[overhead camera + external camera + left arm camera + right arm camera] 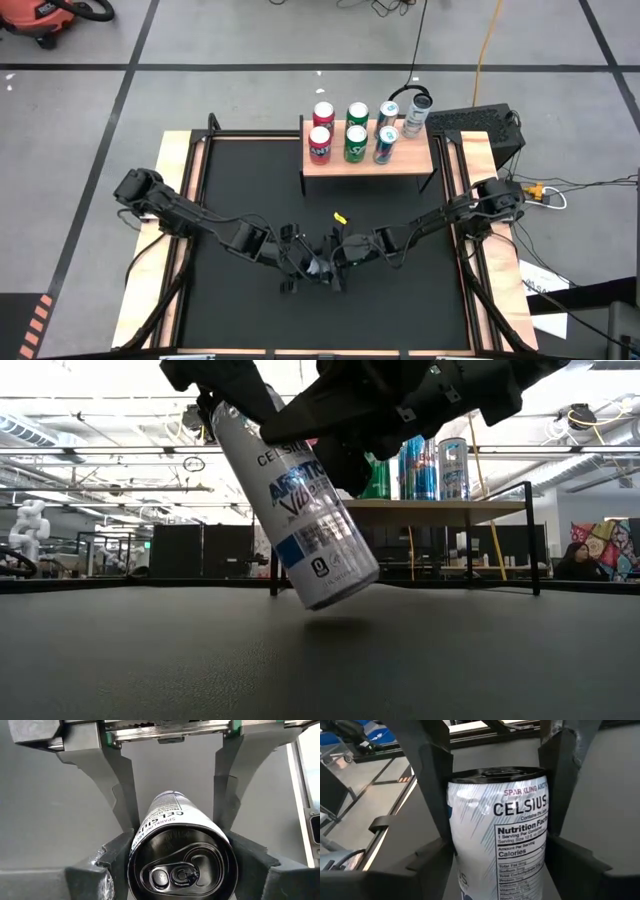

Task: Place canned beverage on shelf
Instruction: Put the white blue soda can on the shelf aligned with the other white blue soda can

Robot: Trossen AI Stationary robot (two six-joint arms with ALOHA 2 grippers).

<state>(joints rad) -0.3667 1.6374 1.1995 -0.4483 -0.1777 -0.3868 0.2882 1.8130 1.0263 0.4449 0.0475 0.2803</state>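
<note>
Both arms meet over the near-middle of the black mat (240, 190), where a white Celsius can (298, 510) hangs tilted clear of the surface, its bottom end lowest and a shadow on the mat beneath it. In the left wrist view the left gripper (175, 827) has a finger on each side of the can's upper body, pressed to its sides just below the rim, with the pull-tab lid facing the camera. In the right wrist view the right gripper (495, 815) likewise straddles the same can, its fingers set against both sides near the dark rim, the nutrition label turned toward the lens. So each gripper is closed onto the can at once.

The shelf (368, 160), a light-wood top on thin black legs, stands at the far edge of the mat, toward its right corner. On it are two red cans (321, 130), two green cans (356, 130), two blue-and-silver cans (386, 132) and one more pale can (415, 118) at its far right corner. A small yellow scrap (340, 217) lies on the mat between the shelf and the grippers
</note>
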